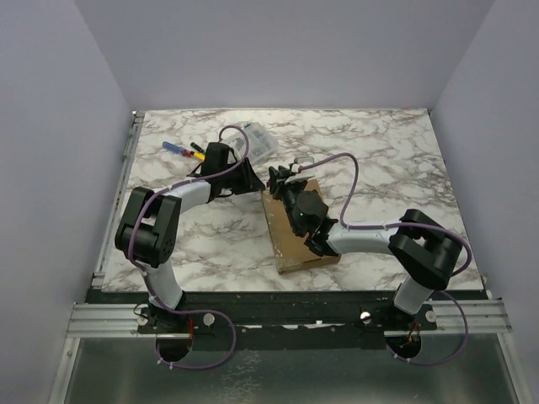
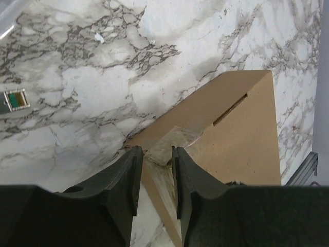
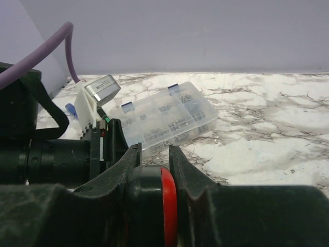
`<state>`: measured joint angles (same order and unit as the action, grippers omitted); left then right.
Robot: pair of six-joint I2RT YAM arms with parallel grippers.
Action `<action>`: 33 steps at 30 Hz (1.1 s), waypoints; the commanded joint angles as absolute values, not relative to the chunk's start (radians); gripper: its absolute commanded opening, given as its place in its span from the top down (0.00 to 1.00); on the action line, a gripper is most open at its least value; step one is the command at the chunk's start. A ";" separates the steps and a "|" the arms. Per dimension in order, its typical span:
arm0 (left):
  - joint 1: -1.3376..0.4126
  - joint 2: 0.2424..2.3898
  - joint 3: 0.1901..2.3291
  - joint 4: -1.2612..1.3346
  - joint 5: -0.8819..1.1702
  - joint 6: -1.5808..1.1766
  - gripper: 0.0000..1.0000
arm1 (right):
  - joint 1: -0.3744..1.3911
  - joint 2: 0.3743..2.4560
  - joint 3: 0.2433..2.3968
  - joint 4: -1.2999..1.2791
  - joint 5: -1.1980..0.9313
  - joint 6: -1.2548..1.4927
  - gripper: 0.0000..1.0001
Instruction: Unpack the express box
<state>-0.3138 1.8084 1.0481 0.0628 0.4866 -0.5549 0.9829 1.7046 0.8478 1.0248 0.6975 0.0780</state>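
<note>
Express box (image 1: 301, 231) lies flat and closed on the table (image 1: 379, 151), just ahead of the arm bases.
Left gripper (image 2: 156, 154) slightly open astride its taped far corner; right gripper (image 3: 154, 157) clenched on black-red tool (image 3: 167, 206) above the box. Clear case (image 1: 257, 139) and coloured tools (image 1: 185, 150) behind.

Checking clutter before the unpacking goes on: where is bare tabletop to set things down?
Free: the right side of the table beyond the box, and the near-left patch beside it. Crowded: far left-centre, around the clear case and coloured tools.
</note>
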 commanded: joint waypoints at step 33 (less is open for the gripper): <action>-0.307 1.876 1.069 -0.056 0.798 -0.348 0.20 | 0.991 1.450 0.651 0.891 0.315 0.055 0.99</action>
<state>-0.2996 1.8526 1.0679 -0.0513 0.7727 -0.3843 0.9829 1.4559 0.6403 0.8871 0.3305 0.0513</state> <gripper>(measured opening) 0.799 0.280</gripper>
